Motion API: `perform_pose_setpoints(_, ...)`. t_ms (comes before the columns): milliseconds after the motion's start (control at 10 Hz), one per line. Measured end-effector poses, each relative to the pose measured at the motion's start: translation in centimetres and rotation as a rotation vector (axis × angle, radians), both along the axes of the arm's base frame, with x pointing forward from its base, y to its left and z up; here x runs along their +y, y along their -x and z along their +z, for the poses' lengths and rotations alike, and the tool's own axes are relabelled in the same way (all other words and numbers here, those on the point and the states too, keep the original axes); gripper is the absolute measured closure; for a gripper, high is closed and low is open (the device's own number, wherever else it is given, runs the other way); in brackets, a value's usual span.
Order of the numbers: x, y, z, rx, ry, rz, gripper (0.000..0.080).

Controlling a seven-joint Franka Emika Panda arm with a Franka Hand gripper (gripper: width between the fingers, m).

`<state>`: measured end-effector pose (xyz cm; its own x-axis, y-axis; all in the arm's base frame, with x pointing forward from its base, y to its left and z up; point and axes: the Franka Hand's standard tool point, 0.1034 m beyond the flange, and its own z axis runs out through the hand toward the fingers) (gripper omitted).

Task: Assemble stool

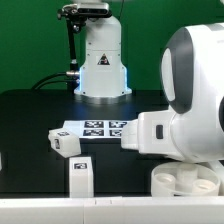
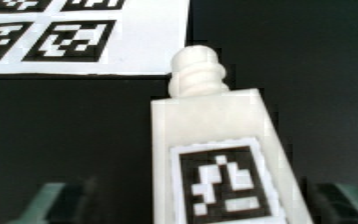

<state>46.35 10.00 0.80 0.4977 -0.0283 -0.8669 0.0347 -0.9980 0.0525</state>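
In the wrist view a white blocky stool leg [image 2: 208, 140] lies on the black table, with a threaded peg [image 2: 197, 70] at its far end and a black-and-white tag on top. My gripper [image 2: 194, 205] is open. Its dark fingertips [image 2: 51, 200] stand either side of the leg, with a gap on each side. In the exterior view two more legs lie on the table, one [image 1: 66, 141] by the marker board and one [image 1: 80, 176] nearer the front. The round seat [image 1: 185, 182] sits at the front of the exterior view's right. My fingers are hidden there behind the arm.
The marker board [image 1: 96, 128] lies mid-table and also shows in the wrist view [image 2: 69, 35], just beyond the leg's peg. The robot base [image 1: 102, 65] stands at the back. My own white arm [image 1: 190, 90] fills the exterior view's right.
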Motion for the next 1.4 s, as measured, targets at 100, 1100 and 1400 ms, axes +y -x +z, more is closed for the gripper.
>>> perform_pose_setpoints(100, 0.0, 0.0, 0.0, 0.001, 0.000, 0.000, 0.0408)
perform_pose_setpoints(1100, -0.9, -5.4, 6.0, -0.395, -0.073, -0.018, 0.0465)
perform_pose_setpoints(1400, -0.8, -10.7, 11.1, -0.554, -0.134, 0.037, 0.0465)
